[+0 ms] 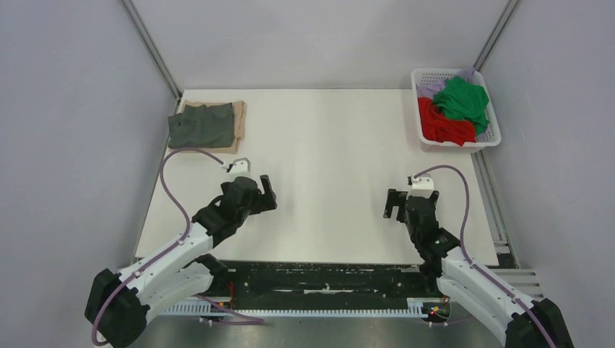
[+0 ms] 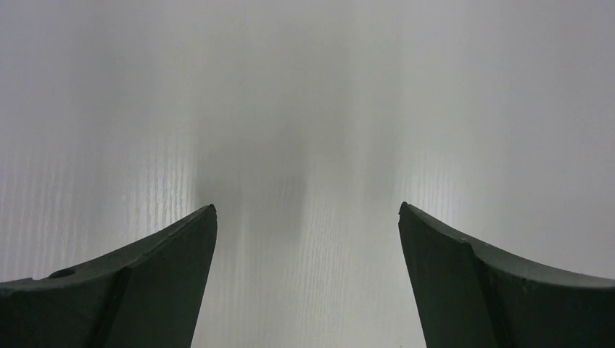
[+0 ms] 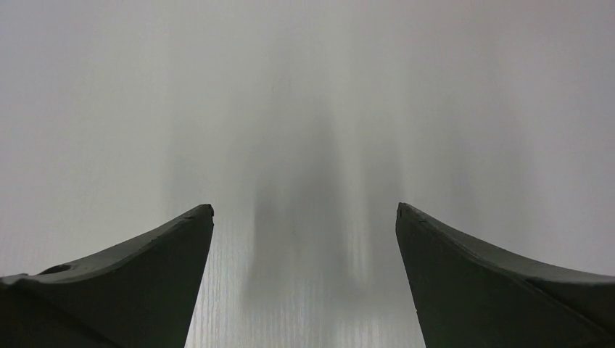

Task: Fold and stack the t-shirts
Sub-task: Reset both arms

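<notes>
Both grippers empty over the table point(image 1: 326, 145); loose shirts are in the basket point(image 1: 432, 72).
Wrist views show only fingertips and blurred tabletop. The left gripper point(image 1: 265, 193) and right gripper point(image 1: 395, 204) have their jaws spread and hold nothing. Far left, a folded grey-green shirt point(image 1: 201, 127) covers most of a tan shirt point(image 1: 239, 119). In the basket, far right, crumpled green shirt point(image 1: 463, 100) and red shirt point(image 1: 444, 125) largely hide a lavender shirt point(image 1: 432, 89).

Left pincer point(image 2: 307, 210) gapes wide over bare white table point(image 2: 304, 87), holding nothing.
</notes>
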